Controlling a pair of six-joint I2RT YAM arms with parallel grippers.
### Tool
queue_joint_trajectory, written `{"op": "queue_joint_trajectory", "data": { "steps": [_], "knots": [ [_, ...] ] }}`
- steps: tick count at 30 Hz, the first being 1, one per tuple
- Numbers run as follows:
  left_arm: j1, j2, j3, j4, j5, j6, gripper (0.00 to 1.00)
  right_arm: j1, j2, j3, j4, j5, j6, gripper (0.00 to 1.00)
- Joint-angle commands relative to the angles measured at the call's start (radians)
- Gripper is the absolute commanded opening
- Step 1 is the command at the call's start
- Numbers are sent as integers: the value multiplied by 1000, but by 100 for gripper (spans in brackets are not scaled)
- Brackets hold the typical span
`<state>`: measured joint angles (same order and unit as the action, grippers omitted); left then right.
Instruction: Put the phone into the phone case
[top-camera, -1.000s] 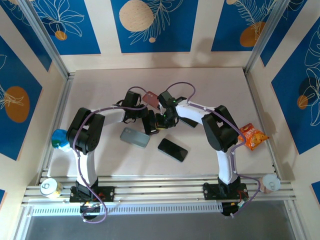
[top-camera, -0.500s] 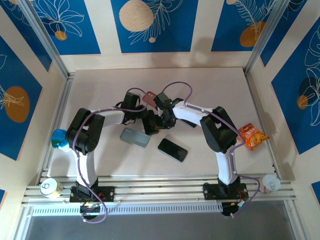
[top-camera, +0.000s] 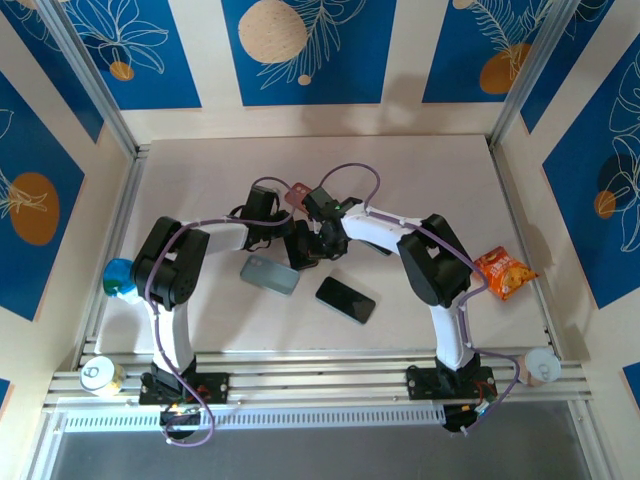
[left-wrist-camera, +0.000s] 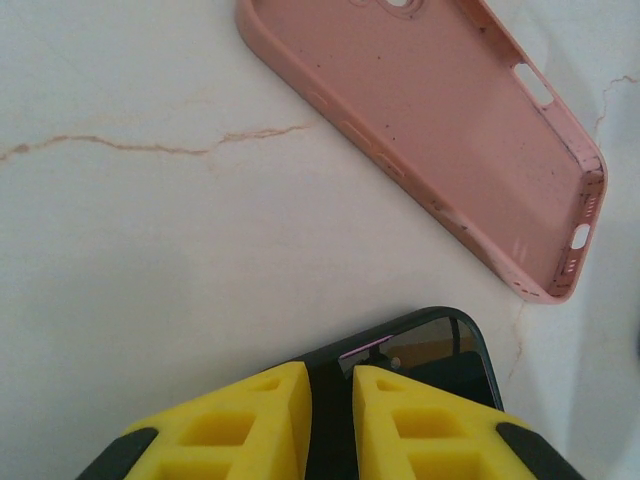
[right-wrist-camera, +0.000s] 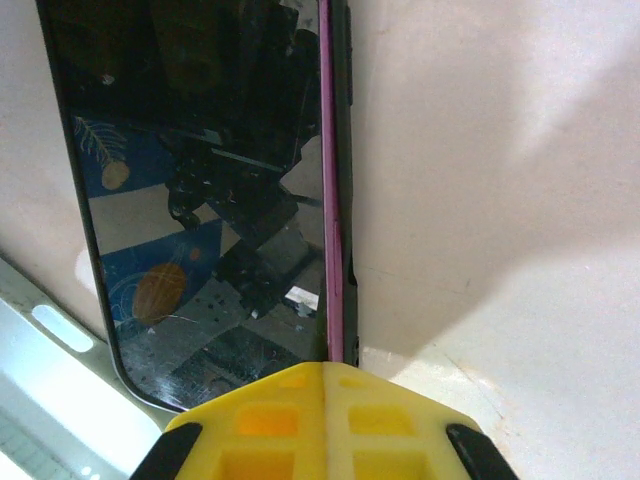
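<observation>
Between the two arms at mid-table, a dark-screened phone (left-wrist-camera: 440, 362) with a magenta side lies nearly flat, screen up. A black case rim (right-wrist-camera: 343, 150) runs along that side, and a magenta strip shows between rim and screen. My left gripper (left-wrist-camera: 330, 378) (top-camera: 299, 247) is shut on the phone's edge, which fills the gap between its yellow fingers. My right gripper (right-wrist-camera: 328, 372) (top-camera: 323, 242) is shut with its fingers together, its tips against the phone's (right-wrist-camera: 200, 200) lower edge. An empty pink case (left-wrist-camera: 450, 130) (top-camera: 298, 192) lies open side up just beyond.
A grey-blue phone-shaped slab (top-camera: 269, 274) and a black phone (top-camera: 346, 299) lie flat in front of the grippers. An orange snack bag (top-camera: 505, 272) sits at the right edge and a blue object (top-camera: 120, 277) at the left. A can (top-camera: 100, 374) and a cup (top-camera: 540, 366) stand on the front rail.
My right gripper has slid a little left, closer to the left gripper and the phone. The left gripper has barely moved.
</observation>
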<state>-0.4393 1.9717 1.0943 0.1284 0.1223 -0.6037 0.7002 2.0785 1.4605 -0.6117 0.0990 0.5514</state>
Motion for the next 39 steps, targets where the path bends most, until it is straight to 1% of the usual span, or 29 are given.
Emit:
{"op": "queue_joint_trajectory", "data": {
  "steps": [1,11,24,31,39],
  "knots": [
    [-34,116,-88,-253,120,-22,20,125,362,-138,43,-145,4,0],
    [-34,111,-69,-287,126,-15,20,147,434,-139,55,-163,10,0],
    [-30,115,-49,-315,135,-7,19,178,486,-133,33,-174,10,0],
    [-17,92,-43,-365,125,18,18,208,519,-140,45,-191,30,0],
    [9,97,-50,-362,141,33,18,256,542,-167,73,-223,64,0]
  ]
}}
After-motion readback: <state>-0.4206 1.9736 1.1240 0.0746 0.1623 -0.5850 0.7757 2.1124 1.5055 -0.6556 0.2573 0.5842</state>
